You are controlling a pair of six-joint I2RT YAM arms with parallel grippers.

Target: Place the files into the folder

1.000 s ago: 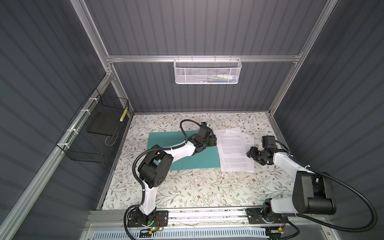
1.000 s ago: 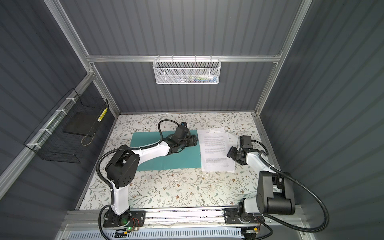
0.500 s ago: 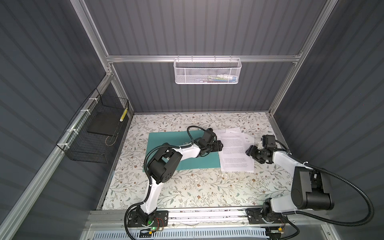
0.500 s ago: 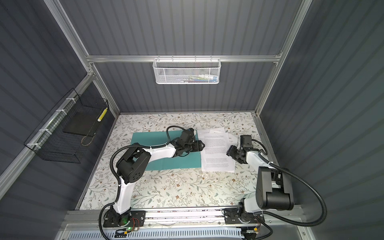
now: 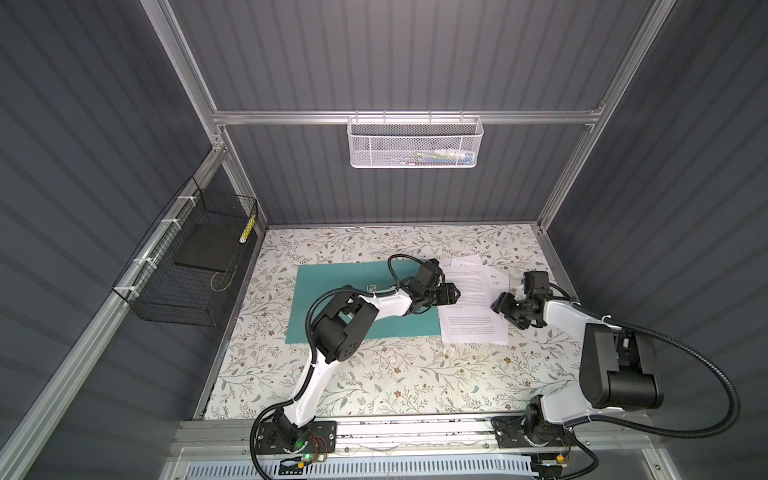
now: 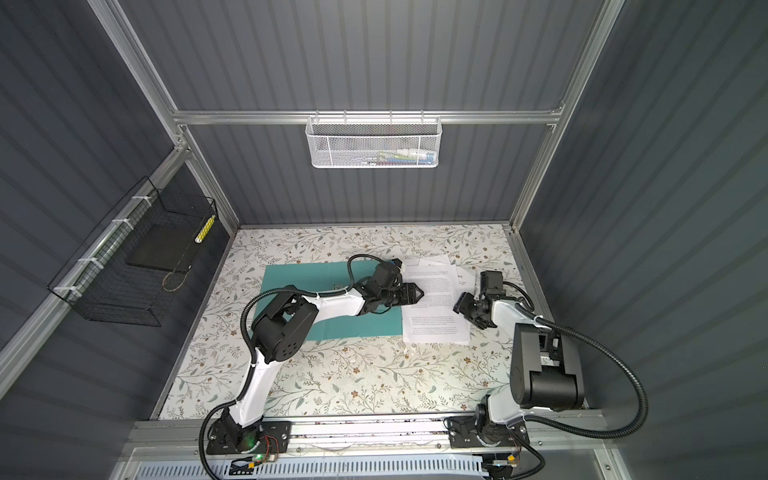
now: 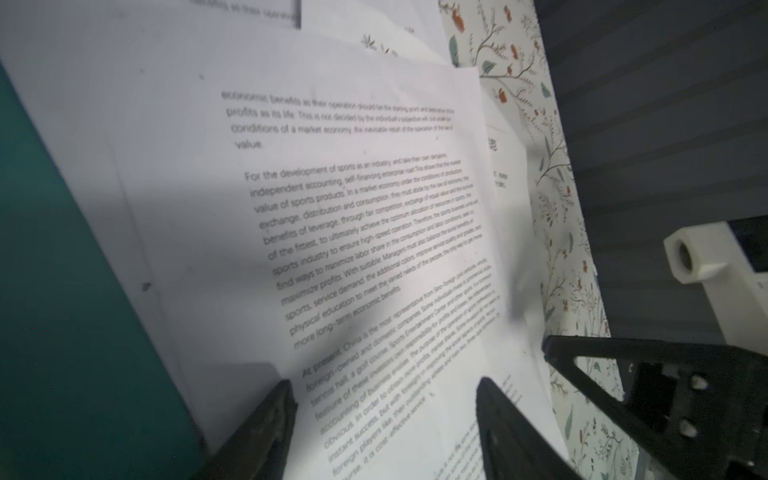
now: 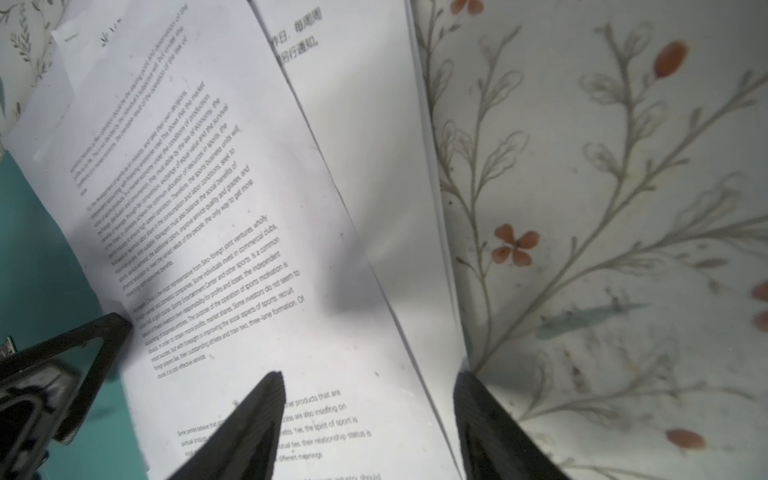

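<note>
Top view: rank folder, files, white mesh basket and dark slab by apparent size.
In a top view, largest to smallest:
1. folder
2-3. white mesh basket and files: about alike. The basket hangs higher, nearer the camera, so it looks bigger than it is.
4. dark slab in the black wire basket

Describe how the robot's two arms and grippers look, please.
The left arm and right arm share white link shells and black joint housings. A black ribbed cable hose loops beside each. The left gripper and right gripper are black, with triangular open-frame fingers.
</note>
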